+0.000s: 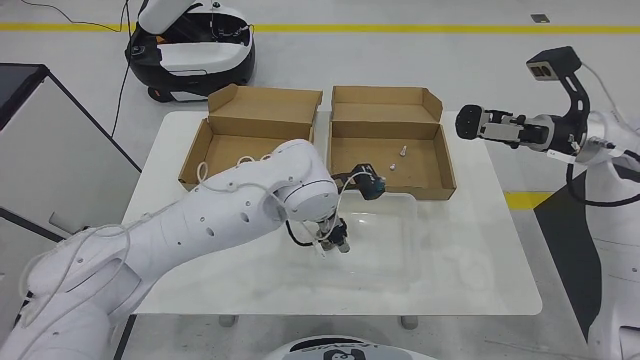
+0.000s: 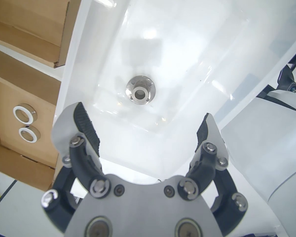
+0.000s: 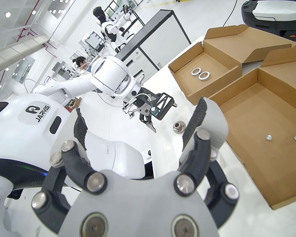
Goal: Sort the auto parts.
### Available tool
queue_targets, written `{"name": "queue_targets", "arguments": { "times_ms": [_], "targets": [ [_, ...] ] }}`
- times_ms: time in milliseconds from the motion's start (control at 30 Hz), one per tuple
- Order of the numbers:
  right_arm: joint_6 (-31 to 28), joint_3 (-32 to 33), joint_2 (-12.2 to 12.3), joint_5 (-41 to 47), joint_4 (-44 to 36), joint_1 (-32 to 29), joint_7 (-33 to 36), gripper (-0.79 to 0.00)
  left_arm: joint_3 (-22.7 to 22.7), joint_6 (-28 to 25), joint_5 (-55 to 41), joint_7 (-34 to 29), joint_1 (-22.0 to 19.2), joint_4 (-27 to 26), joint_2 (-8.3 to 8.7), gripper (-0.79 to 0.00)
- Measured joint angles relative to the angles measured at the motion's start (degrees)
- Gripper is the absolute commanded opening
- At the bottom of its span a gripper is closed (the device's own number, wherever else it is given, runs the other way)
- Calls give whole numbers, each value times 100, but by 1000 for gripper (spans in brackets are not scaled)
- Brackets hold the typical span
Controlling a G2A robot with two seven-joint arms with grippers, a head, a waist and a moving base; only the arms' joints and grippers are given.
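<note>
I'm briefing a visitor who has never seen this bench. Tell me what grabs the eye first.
The left gripper hangs open over a clear tray that holds a single metal flange. Beyond the tray, one cardboard box holds two rings, and a second box holds two small fasteners. The right gripper is open too, near the table's right edge.

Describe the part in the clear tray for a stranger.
On the white table, beside two cardboard boxes, sits a clear tray. In it lies one metal hub: a flanged disc with a bored collar, unlike the boxes' flat rings and small bolts.
</note>
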Motion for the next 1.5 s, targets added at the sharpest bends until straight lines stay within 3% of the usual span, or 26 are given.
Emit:
{"name": "queue_targets", "arguments": {
  "times_ms": [267,533,800,1500],
  "targets": [
    [0,0,0,0,0,0,0,0,44,-159,62,118,62,-24,6,0],
    [0,0,0,0,0,0,0,0,325,-1789,84,89,-1,248,-74,0],
    [0,0,0,0,0,0,0,0,742,-2067,-445,347,-448,499,-126,0],
    [0,0,0,0,0,0,0,0,837,-2308,-251,703,-271,735,-119,0]
  ]
}}
